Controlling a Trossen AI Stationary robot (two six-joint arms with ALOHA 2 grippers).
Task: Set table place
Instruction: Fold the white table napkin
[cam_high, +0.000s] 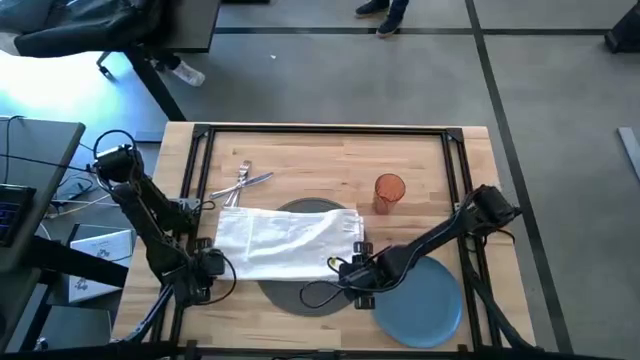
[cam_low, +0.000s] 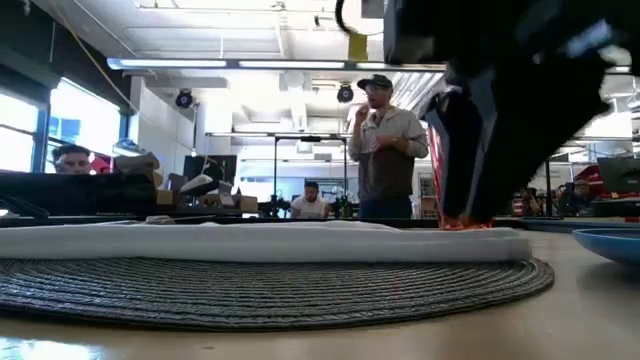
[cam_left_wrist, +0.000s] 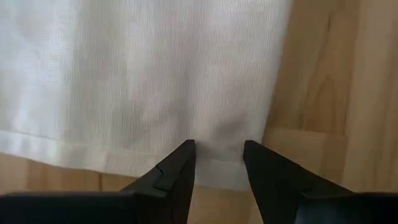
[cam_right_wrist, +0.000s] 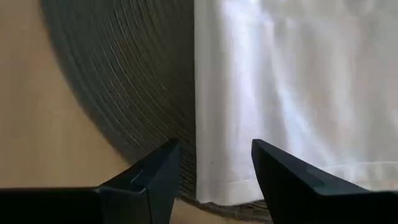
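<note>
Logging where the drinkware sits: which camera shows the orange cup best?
The high view: the translucent orange cup stands upright and unobstructed on the wooden table, beyond the white cloth. In the low view only a sliver of orange shows behind the dark arm. Neither wrist view shows it.

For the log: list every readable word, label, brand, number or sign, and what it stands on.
None can be read.
White cloth, placemat, blue plate, orange cup: no print shows.
Background room in the low view: any signs too blurred to read.
</note>
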